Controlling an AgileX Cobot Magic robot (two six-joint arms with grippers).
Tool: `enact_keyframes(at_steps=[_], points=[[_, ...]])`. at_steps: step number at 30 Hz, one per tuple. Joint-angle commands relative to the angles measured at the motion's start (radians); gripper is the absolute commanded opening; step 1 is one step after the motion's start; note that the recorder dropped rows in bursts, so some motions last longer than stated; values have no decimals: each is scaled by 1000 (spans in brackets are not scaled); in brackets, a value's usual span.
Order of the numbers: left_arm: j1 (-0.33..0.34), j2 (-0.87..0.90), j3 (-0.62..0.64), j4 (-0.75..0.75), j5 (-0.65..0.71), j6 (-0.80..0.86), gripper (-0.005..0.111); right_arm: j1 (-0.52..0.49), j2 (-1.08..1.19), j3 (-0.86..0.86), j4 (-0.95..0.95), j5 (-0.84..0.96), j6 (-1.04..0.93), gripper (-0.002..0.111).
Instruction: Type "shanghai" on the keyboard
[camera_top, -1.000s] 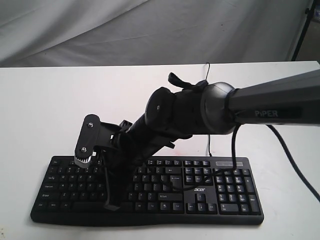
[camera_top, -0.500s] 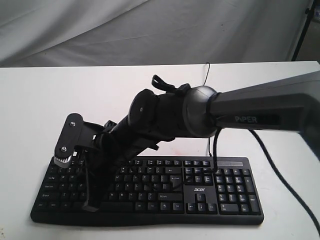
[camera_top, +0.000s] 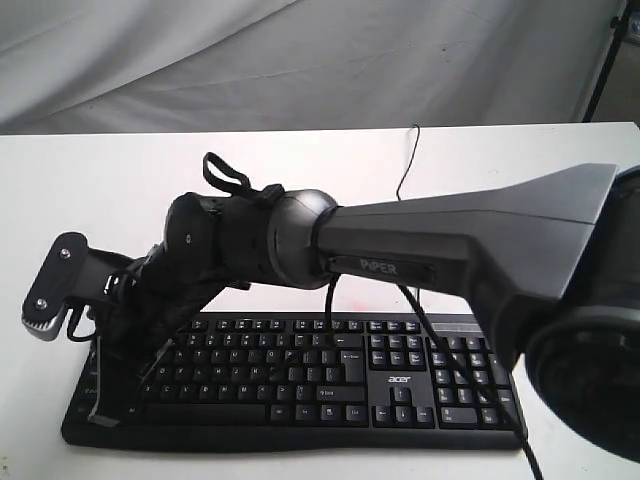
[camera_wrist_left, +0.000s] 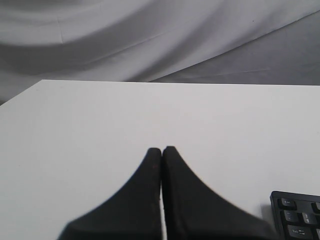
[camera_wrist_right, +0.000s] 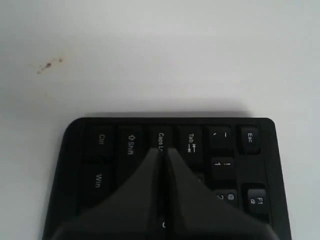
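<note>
The keyboard (camera_top: 400, 390) is lying along the near edge of the worktop (camera_top: 100, 180), with its number pad at the right. The right gripper (camera_wrist_right: 161, 150) is hanging over the keyboard's left end, jaws pressed together into one narrow tip and holding nothing. In the right wrist view that tip is pointing at the inner edge of the Caps Lock key (camera_wrist_right: 160, 137). Whether it is touching a key or hovering just above, I cannot tell. The right arm (camera_top: 450, 250) is reaching in from the right, crossing over the keyboard's far rows.

The step in hand is probably a left-hand letter, "a" or "s", since both are sitting near Caps Lock. Which one, and how many letters are already typed, is not showing. The next move is calling for the tip to be centred on the letter cap, clear of Caps Lock. Then comes a short straight press and a clean lift.

The left gripper (camera_wrist_left: 161, 149) is idling over bare worktop, jaws closed and empty, with only a corner of the keyboard in its view. Farther back, the thin cable (camera_top: 405, 160) is running towards the grey cloth (camera_top: 300, 60).
</note>
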Motion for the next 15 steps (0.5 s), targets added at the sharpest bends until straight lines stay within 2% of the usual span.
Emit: enact_keyframes(at_steps=[1,15], points=[[-4,-5,5,-1,-6,-1,1,2,-2,-8,-25,-9,19,0],[-4,-5,5,-1,-6,-1,1,2,25,-6,-25,-12,23,0]])
